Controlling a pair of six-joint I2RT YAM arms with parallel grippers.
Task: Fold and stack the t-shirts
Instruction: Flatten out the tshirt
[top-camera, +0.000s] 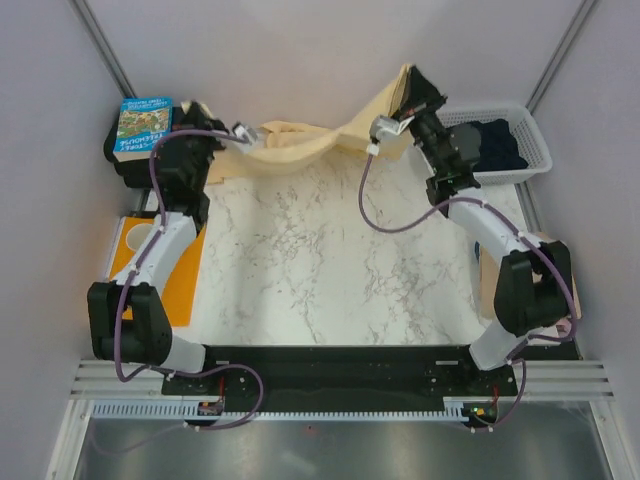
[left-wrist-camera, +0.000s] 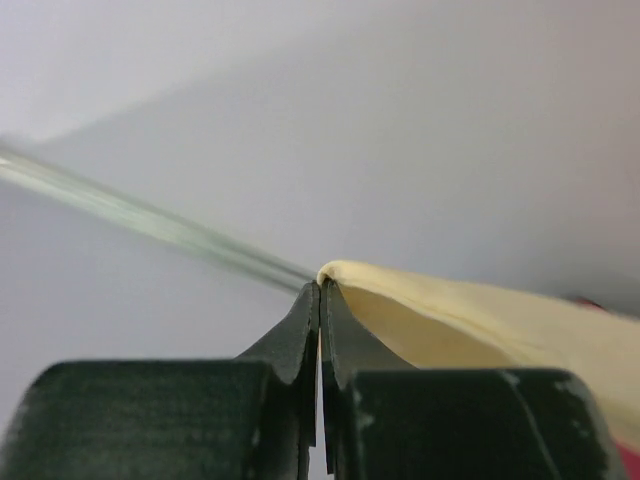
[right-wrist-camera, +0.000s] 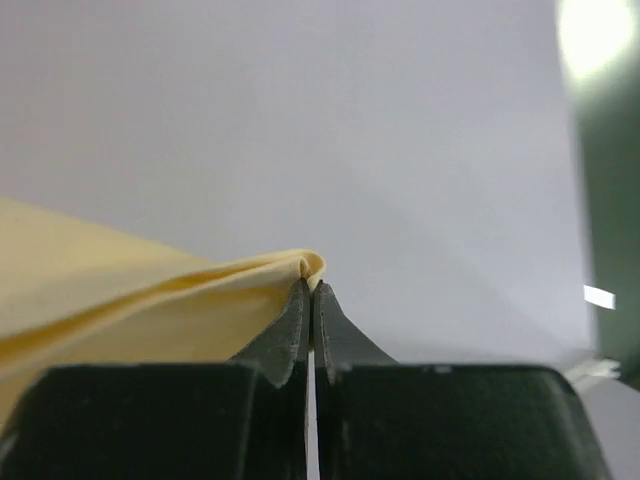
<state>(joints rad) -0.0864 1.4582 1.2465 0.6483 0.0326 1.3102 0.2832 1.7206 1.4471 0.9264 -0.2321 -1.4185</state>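
Left pincer (left-wrist-camera: 320, 293), right pincer (right-wrist-camera: 310, 290) on half-hidden t-shirt (top-camera: 300, 150)

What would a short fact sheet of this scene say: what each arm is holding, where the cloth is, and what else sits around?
left tool: shut, pinching an edge of the pale yellow t-shirt
right tool: shut, pinching another edge of the same shirt
shirt position: strung between both tools over the far side of the marble table, sagging in the middle
white basket: far right, dark navy cloth inside
left side: orange sheet and picture-covered box
folding: not yet done
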